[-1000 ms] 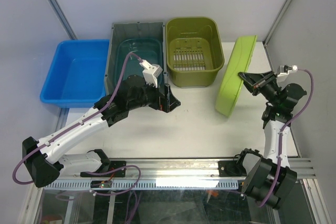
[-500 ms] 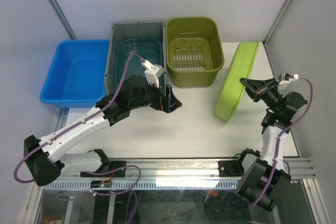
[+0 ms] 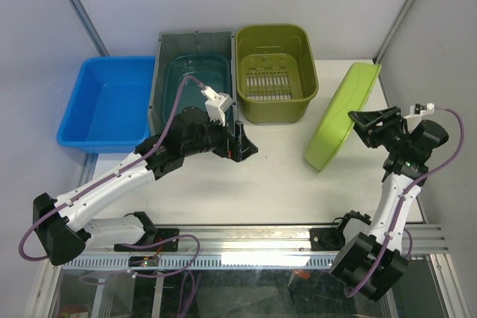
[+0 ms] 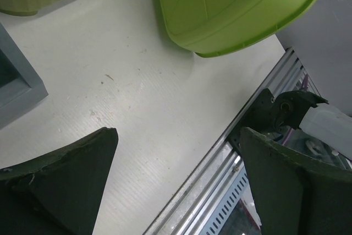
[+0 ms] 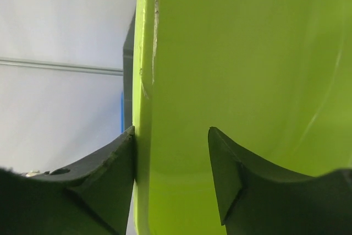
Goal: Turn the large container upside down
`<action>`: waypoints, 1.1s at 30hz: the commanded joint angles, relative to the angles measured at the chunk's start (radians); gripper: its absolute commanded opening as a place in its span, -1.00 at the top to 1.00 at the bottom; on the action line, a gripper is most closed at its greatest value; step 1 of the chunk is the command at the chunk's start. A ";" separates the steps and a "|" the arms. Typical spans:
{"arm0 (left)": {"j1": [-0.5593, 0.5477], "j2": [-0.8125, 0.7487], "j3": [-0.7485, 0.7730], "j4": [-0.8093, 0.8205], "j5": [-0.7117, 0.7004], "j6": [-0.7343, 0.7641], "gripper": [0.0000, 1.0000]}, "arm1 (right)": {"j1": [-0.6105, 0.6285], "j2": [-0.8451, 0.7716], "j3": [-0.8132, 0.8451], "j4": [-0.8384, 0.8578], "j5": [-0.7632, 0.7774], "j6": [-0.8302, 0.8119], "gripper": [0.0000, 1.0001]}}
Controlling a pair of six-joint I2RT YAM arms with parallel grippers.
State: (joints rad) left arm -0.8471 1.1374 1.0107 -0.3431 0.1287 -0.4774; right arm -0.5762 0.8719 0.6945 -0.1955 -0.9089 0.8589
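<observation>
The large container [image 3: 335,121] is propped on its edge at the right of the table [image 3: 246,184], tilted, underside turned toward the left arm; roughly halfway to upside down, it is judged. Its upper rim is straddled by the right gripper [image 3: 357,126], jaws parted rather than clamped, one finger touching the rim. The left gripper [image 4: 179,133] is held wide apart above bare table, empty-handed. Behind, nothing loose is made out in the blue tub [image 3: 104,102], grey bin [image 3: 192,72] or slotted olive basket [image 3: 272,72].
</observation>
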 commanded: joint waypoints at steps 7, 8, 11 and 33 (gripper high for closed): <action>0.001 -0.010 0.021 0.035 0.042 0.020 -0.98 | -0.031 -0.017 0.058 -0.428 0.351 -0.297 -0.11; 0.002 -0.012 0.020 0.035 0.042 0.020 -0.98 | -0.031 -0.024 0.060 -0.439 0.388 -0.305 -0.11; 0.002 -0.009 0.018 0.035 0.044 0.020 -0.98 | -0.032 -0.043 0.062 -0.467 0.485 -0.330 -0.09; 0.001 0.015 0.043 0.036 0.085 0.013 -0.98 | -0.018 -0.049 0.138 -0.562 0.855 -0.396 -0.49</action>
State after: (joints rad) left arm -0.8471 1.1606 1.0111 -0.3435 0.1860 -0.4751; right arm -0.6044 0.8433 0.8032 -0.7643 -0.0784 0.4969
